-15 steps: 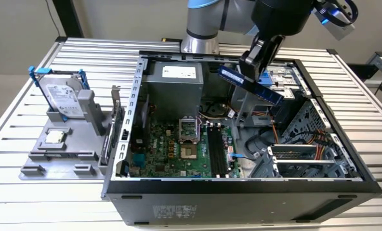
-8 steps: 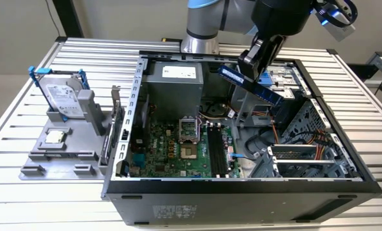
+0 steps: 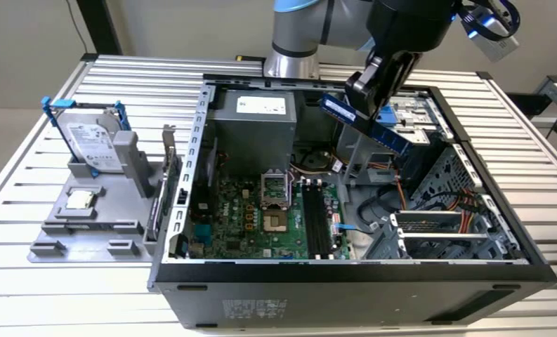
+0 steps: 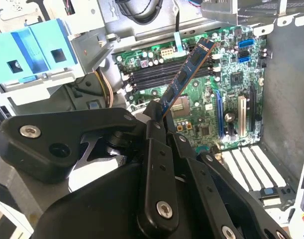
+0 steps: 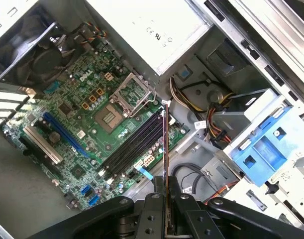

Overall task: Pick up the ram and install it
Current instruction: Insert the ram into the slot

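**First speaker:** Slatted metal worktop (image 3: pixel 34 281), seen from above. On it, an open computer case (image 3: pixel 353 288) lying on its side, green motherboard (image 3: pixel 259 217) facing up.

**Second speaker:** And beside the case?

**First speaker:** On the exterior view's left, a grey fixture (image 3: pixel 90 228). Standing upright in it, a silver hard drive (image 3: pixel 90 144) in a blue frame. Lying flat in front of that, a square silver processor chip (image 3: pixel 79 201).

**Second speaker:** State of the robot's hand?

**First speaker:** Black hand (image 3: pixel 362 95) hanging over the far part of the case, pressed together on the ram (image 3: pixel 389 135) and pinching it.

**Second speaker:** Place of the ram?

**First speaker:** Up in the air over the open case, to the exterior view's right of the grey power supply (image 3: pixel 255 123). Slanted, lower end toward the exterior view's right. Touching nothing but the hand.

**Second speaker:** And relative to the slots?

**First speaker:** Well above the black memory slots (image 3: pixel 317 217), apart from them. In the second wrist view, a blue stick (image 4: pixel 184 79) reaching out from the hand (image 4: pixel 159 117) toward the board. In the first wrist view, edge-on, a thin dark line (image 5: pixel 165 144) crossing the slots (image 5: pixel 134 142), near the processor socket (image 5: pixel 114 112).

**Second speaker:** Anything else close by?

**First speaker:** Light blue drive caddy (image 4: pixel 32 50) inside the case, off to one side of the board.
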### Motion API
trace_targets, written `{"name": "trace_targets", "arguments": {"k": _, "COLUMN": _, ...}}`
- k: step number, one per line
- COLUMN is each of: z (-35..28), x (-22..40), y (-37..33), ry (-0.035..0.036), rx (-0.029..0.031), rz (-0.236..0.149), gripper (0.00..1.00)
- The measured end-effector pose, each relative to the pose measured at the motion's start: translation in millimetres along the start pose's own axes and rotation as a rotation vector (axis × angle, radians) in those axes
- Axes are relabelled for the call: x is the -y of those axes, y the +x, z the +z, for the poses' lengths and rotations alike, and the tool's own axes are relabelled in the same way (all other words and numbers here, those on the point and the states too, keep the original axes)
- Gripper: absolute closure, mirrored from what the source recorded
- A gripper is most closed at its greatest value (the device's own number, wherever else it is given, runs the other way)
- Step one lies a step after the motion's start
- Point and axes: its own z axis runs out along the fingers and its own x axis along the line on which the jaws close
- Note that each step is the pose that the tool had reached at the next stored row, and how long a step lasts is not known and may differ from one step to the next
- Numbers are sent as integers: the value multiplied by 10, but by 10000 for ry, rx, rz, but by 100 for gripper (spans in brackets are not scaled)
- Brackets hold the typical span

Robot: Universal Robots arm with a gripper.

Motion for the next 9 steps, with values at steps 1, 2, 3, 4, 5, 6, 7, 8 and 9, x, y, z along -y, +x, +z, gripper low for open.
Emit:
{"name": "trace_targets", "arguments": {"k": 1, "z": 0, "x": 0, "y": 0, "ry": 1, "rx": 1, "rz": 59, "gripper": 100}}
{"name": "trace_targets", "arguments": {"k": 2, "z": 0, "x": 0, "y": 0, "ry": 1, "rx": 3, "rz": 121, "gripper": 100}}
{"name": "trace_targets", "arguments": {"k": 3, "z": 0, "x": 0, "y": 0, "ry": 1, "rx": 5, "rz": 177, "gripper": 100}}
{"name": "trace_targets", "arguments": {"k": 4, "z": 0, "x": 0, "y": 0, "ry": 1, "rx": 7, "rz": 237, "gripper": 100}}
{"name": "trace_targets", "arguments": {"k": 5, "z": 0, "x": 0, "y": 0, "ry": 2, "rx": 8, "rz": 297, "gripper": 100}}
{"name": "trace_targets", "arguments": {"k": 6, "z": 0, "x": 0, "y": 0, "ry": 2, "rx": 10, "rz": 359, "gripper": 100}}
{"name": "trace_targets", "arguments": {"k": 7, "z": 0, "x": 0, "y": 0, "ry": 2, "rx": 12, "rz": 416, "gripper": 100}}
{"name": "trace_targets", "arguments": {"k": 8, "z": 0, "x": 0, "y": 0, "ry": 2, "rx": 13, "rz": 479, "gripper": 100}}
{"name": "trace_targets", "arguments": {"k": 9, "z": 0, "x": 0, "y": 0, "ry": 2, "rx": 15, "rz": 539, "gripper": 100}}
